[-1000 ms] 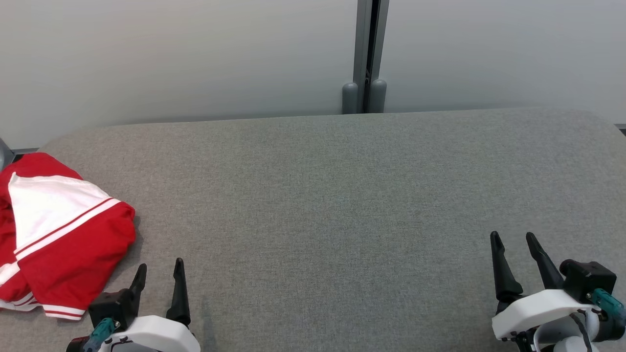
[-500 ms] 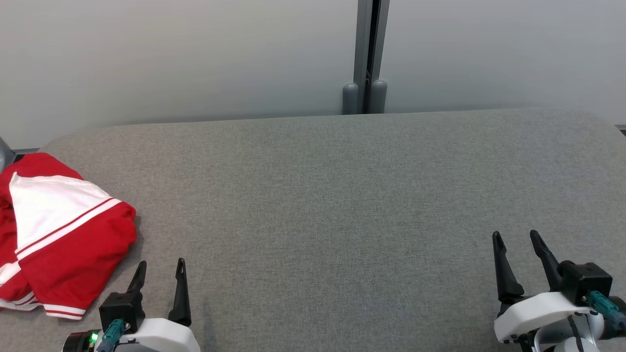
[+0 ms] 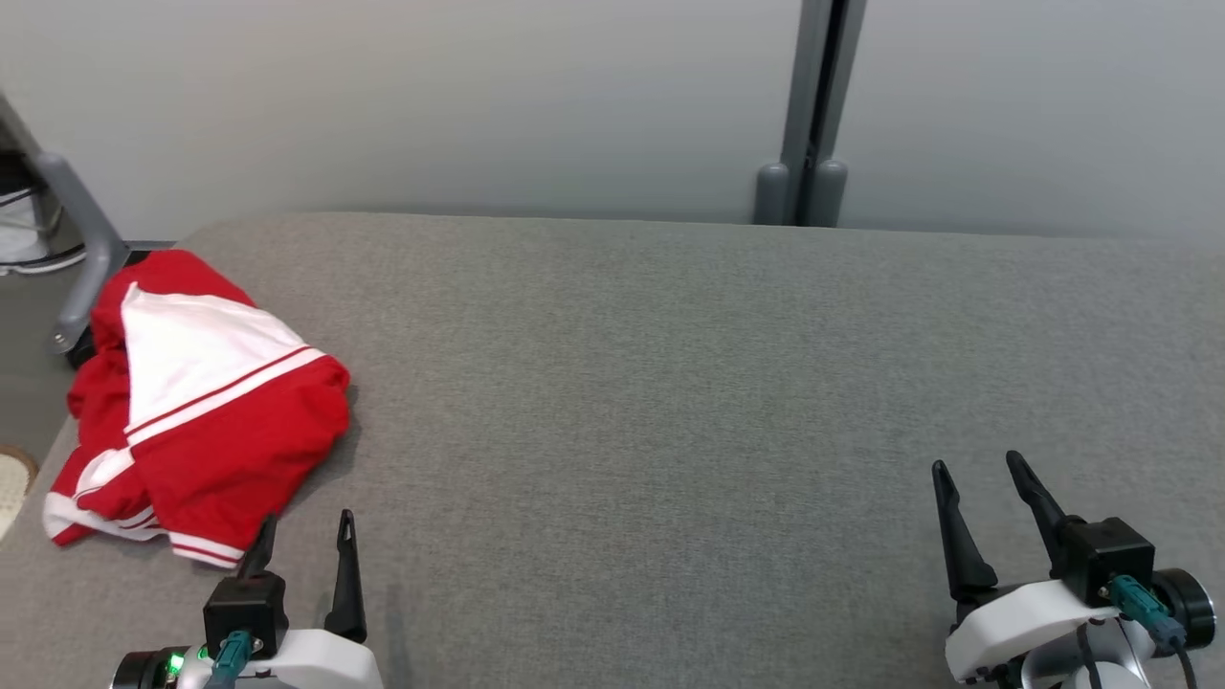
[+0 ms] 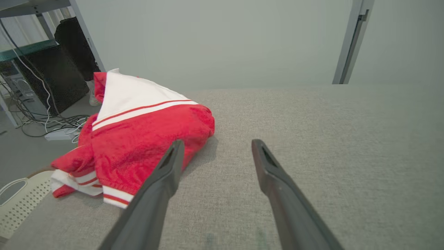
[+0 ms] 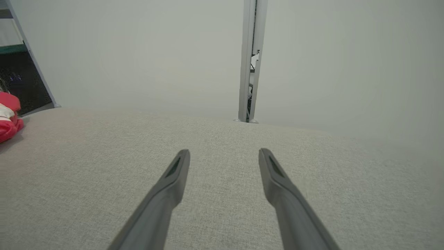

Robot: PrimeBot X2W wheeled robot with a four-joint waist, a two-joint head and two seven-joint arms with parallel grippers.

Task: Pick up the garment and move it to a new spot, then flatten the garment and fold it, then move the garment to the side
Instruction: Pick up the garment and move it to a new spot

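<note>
The red and white garment [image 3: 220,431] is looking like soft, slightly fuzzy cloth. The table [image 3: 670,383] is wearing a rough, grey, woven cloth cover. The left gripper [image 3: 308,519] and right gripper [image 3: 976,461] are showing dull, dark plastic fingers. The wall [image 3: 431,96] is looking smooth and matt.

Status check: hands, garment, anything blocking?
Left hand open, empty, close by the garment. Right hand open, empty, far right. Garment crumpled at left end of grey surface. Nothing blocking.
</note>
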